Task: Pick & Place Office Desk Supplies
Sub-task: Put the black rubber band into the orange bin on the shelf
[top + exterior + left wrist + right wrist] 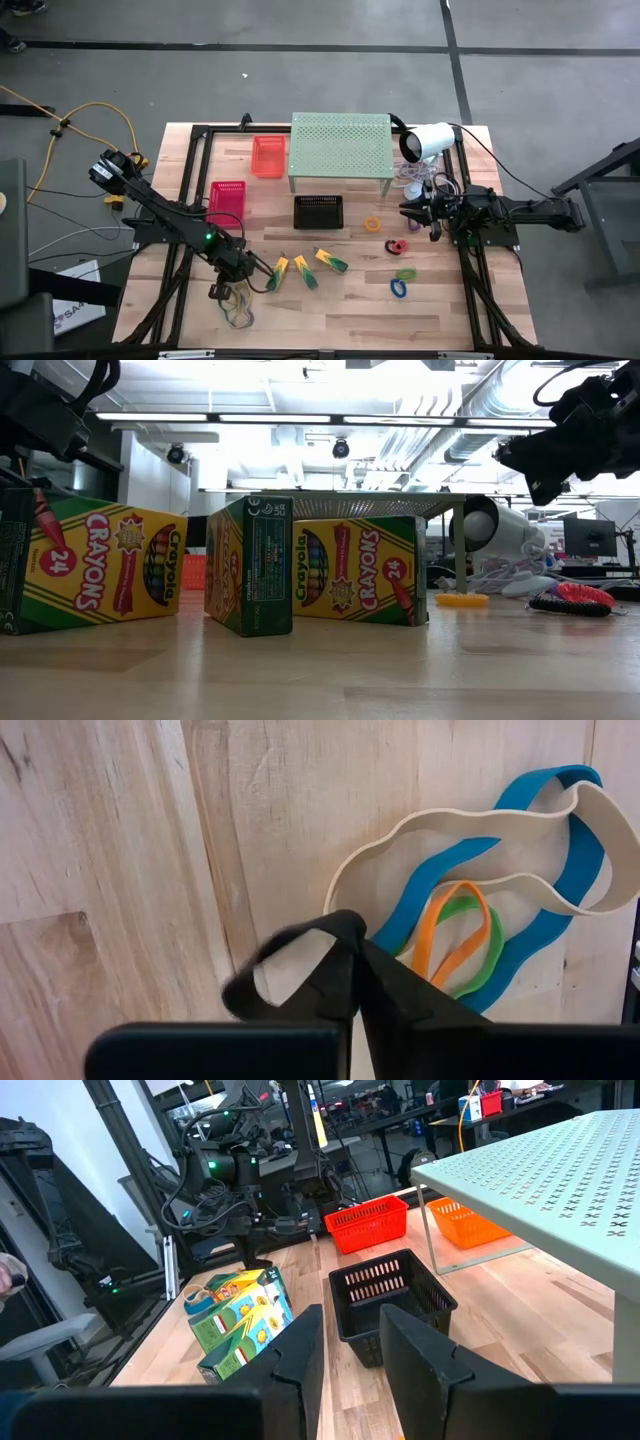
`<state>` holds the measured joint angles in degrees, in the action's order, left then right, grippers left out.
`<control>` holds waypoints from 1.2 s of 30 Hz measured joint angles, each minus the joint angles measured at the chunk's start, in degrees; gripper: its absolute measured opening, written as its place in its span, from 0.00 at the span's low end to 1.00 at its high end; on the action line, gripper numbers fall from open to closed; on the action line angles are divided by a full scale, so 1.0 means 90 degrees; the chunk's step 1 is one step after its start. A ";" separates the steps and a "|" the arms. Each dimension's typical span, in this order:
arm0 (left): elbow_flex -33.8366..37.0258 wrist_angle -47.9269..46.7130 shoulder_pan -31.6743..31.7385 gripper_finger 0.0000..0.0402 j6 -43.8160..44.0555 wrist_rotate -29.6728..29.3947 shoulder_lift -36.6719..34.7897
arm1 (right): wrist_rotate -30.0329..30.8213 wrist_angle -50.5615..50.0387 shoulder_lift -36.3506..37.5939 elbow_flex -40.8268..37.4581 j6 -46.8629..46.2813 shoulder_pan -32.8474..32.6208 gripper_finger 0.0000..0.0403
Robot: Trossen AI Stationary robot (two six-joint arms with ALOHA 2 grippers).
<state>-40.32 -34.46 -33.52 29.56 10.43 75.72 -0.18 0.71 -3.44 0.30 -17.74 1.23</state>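
My left gripper (355, 935) points steeply down near the table's front left (220, 291), shut on a black rubber band (285, 935). Just beyond it a pile of rubber bands (238, 314) lies flat on the wood: a tan one (480, 825), a blue one (545, 870), an orange one (455, 935) and a green one (488, 952). Three yellow-and-green crayon boxes (305, 270) stand to the right of that gripper. My right gripper (350, 1345) waits open and level at the table's right (414, 212), holding nothing. My left gripper pinches the black rubber band between its two shut fingertips, at one end of the loop (335, 923). The fingers come from above, slanting down. The rest of the loop sticks out to one side of the fingertips, apart from the pile; whether it rests on the wood I cannot tell.
A black basket (318, 212), a red basket (228, 198) and an orange basket (268, 155) stand mid-table beside the pale-green perforated shelf (340, 148). A white lamp-like device (426, 140) is at the back right. Orange (372, 224), red (397, 246), green (405, 273) and blue (399, 288) loops lie right of centre.
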 joint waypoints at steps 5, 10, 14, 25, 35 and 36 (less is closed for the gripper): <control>0.0000 0.0000 0.0000 0.01 -0.0001 0.0000 -0.0046 | 0.0000 0.0001 -0.0002 0.0000 0.0000 0.0000 0.22; 0.0000 -0.0005 0.0074 0.01 -0.0005 -0.0007 -0.0356 | 0.0000 0.0001 -0.0001 0.0001 0.0000 0.0000 0.22; 0.0000 -0.0002 0.0309 0.01 -0.0011 -0.0009 -0.0800 | -0.0001 0.0000 -0.0001 -0.0001 0.0000 0.0000 0.22; -0.0002 -0.0003 0.1211 0.01 -0.0598 -0.0777 -0.2676 | -0.0001 0.0002 -0.0002 0.0001 0.0000 0.0000 0.22; -0.0002 -0.0166 0.1350 0.01 -0.0636 -0.1055 -0.2905 | -0.0001 0.0000 0.0000 0.0001 0.0000 0.0000 0.22; -0.0002 -0.0205 0.1350 0.01 -0.0635 -0.1117 -0.2905 | -0.0001 0.0001 -0.0002 0.0000 0.0000 0.0000 0.22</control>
<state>-40.33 -36.31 -21.37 23.85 0.38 49.58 -0.19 0.72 -3.46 0.31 -17.74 1.23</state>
